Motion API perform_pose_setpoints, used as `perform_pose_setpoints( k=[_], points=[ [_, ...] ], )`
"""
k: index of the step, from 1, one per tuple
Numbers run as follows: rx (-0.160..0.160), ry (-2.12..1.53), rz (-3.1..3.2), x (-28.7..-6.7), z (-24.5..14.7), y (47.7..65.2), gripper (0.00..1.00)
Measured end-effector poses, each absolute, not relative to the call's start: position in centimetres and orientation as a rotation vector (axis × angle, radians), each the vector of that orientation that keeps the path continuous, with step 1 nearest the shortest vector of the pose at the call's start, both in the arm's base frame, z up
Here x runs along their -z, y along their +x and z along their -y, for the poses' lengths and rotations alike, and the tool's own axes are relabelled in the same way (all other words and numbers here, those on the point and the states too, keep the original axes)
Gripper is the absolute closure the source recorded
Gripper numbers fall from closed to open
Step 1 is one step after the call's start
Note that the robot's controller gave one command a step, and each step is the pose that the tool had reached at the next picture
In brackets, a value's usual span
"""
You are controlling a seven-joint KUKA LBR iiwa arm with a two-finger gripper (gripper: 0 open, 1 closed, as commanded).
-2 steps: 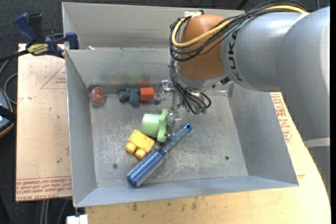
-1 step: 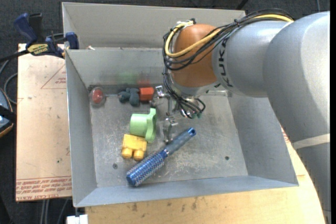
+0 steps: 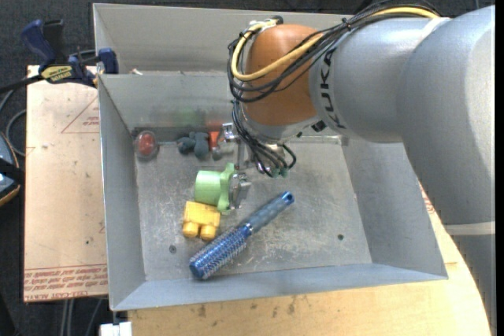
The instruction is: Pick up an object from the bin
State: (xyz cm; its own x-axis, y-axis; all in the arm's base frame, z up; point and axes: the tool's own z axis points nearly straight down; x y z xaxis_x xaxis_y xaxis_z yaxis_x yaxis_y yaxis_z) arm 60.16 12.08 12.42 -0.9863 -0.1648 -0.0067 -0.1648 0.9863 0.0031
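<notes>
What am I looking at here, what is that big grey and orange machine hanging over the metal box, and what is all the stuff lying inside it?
The big grey tube coming in from the right is a robot arm. The orange dome with cables around it is the cover on its wrist. The one camera looks down from above, somewhat to one side.

At the arm's tip is the gripper, the robot's hand, low inside a grey metal bin. It sits right beside a light green plastic cylinder near the bin's middle. I cannot tell whether it grips it.

Nearer the front lie a yellow toy block and a blue bristled hairbrush. By the back wall are a small red round thing and a dark grey lump.
</notes>
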Motion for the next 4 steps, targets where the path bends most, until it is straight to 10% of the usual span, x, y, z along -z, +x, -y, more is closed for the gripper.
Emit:
perform_pose_setpoints(
  k=[1, 2, 3, 4],
  points=[
    [-0.005, -0.257, -3.124, -12.4, -11.9, 60.2, 1.00],
    [-0.005, -0.257, -3.123, -12.4, -12.0, 60.2, 0.00],
    [-0.006, -0.117, -3.123, -7.9, -11.4, 53.0, 0.00],
    [-0.005, -0.121, -3.129, -8.0, -11.4, 53.0, 1.00]
  ],
)
